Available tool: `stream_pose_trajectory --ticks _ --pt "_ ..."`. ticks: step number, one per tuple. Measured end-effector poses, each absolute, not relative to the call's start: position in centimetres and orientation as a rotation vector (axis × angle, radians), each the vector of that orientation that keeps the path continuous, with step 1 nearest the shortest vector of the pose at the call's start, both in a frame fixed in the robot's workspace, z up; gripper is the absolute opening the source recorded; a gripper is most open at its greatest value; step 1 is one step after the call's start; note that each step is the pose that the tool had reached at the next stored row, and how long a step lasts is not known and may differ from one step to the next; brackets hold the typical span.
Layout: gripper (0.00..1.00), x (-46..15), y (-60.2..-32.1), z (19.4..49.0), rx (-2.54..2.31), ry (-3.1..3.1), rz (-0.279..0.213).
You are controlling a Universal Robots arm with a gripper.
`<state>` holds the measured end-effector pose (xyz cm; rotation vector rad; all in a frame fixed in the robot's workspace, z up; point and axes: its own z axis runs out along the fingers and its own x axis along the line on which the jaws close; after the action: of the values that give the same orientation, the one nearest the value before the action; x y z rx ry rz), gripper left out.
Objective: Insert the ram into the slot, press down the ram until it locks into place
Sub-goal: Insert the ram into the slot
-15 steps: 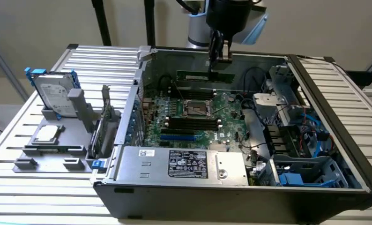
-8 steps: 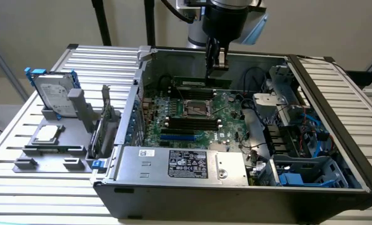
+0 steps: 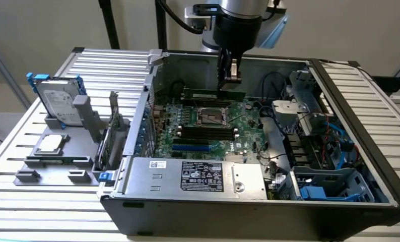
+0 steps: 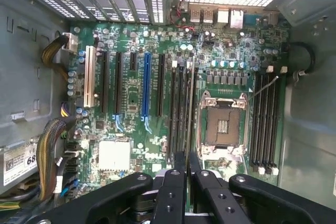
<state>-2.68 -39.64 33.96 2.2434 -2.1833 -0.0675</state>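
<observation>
Ribbed grey metal bench (image 3: 99, 63) is carrying an open dark steel computer case (image 3: 254, 214), with the large green motherboard (image 3: 248, 121) lying flat inside. The black two-finger gripper (image 3: 231, 80) is hanging over the board, clamping the long thin green ram stick (image 3: 210, 94) by its upper edge. The ram's long axis is running 9-to-3 in the exterior view, contacts facing down. The long narrow black memory slot (image 3: 207, 132) is lying toward 6 o'clock from the gripper, parallel to the ram. The ram is probably hovering clear, unseated.
</observation>
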Motion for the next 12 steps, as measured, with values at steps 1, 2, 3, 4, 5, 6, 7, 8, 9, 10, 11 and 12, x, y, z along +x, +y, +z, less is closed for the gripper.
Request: stream_pose_trajectory --ticks 1,2,3,4,5,6,7,8,9,10,11,12 --pt "0.13 -2.7 -39.7 33.8 2.243 -2.182 -0.066" --pt "0.13 -2.8 -39.7 33.7 2.242 -2.182 -0.064" --pt "0.13 -2.9 -39.7 33.6 2.241 -2.181 -0.061" --pt "0.13 -2.9 -39.8 33.5 2.240 -2.180 -0.059" --pt "0.13 -2.9 -39.8 33.4 2.238 -2.179 -0.057" --pt "0.13 -2.9 -39.8 33.2 2.238 -2.178 -0.055" --pt "0.13 -3.0 -39.8 33.1 2.236 -2.177 -0.052" --pt "0.13 -3.0 -39.8 33.0 2.235 -2.176 -0.049" --pt "0.13 -3.0 -39.8 32.9 2.234 -2.174 -0.046" --pt "0.13 -3.0 -39.8 32.8 2.232 -2.173 -0.043" --pt "0.13 -3.0 -39.9 32.6 2.231 -2.172 -0.041" --pt "0.13 -3.0 -39.9 32.5 2.229 -2.171 -0.038"
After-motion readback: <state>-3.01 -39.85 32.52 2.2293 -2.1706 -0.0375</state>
